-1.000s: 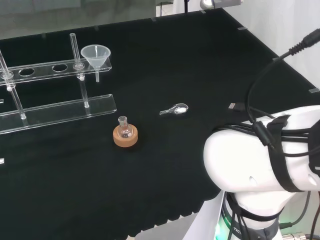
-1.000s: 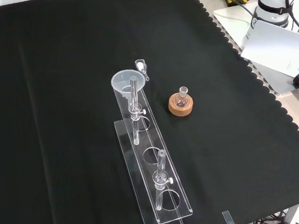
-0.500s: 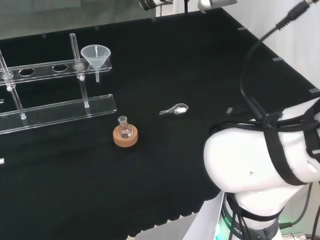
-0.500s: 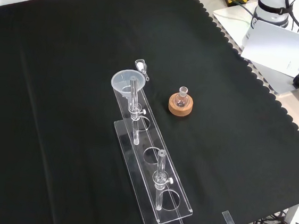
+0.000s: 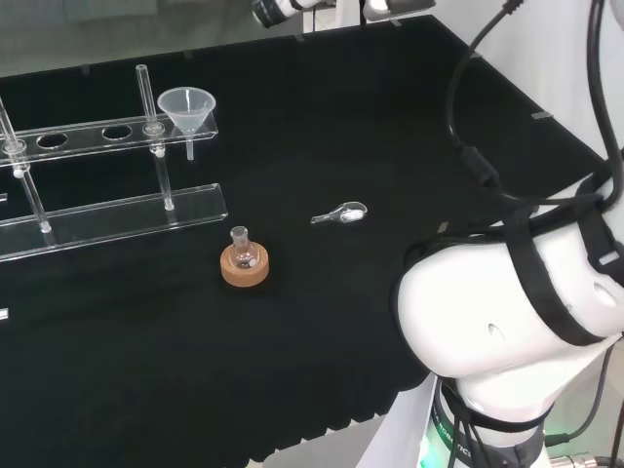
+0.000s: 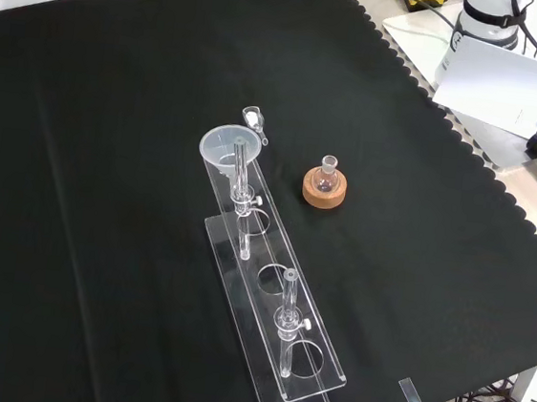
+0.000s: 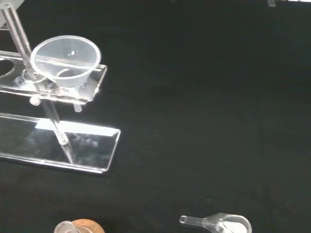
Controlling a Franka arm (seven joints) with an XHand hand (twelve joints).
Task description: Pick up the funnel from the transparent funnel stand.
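Black cloth is covering the table point(image 6: 116, 99). One funnel point(image 5: 187, 105) is sitting in the right end hole of one transparent funnel stand point(image 5: 107, 210) in the head view. One small flask on a cork ring point(image 5: 244, 265) and one clear scoop point(image 5: 341, 213) are lying near. I cannot tell the state of the fingers.

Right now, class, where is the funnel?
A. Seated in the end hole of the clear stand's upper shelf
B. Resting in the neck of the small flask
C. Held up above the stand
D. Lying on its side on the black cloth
A: the funnel sits upright in the end hole of the funnel stand, its stem hanging below the shelf, apart from the small flask on its cork ring.
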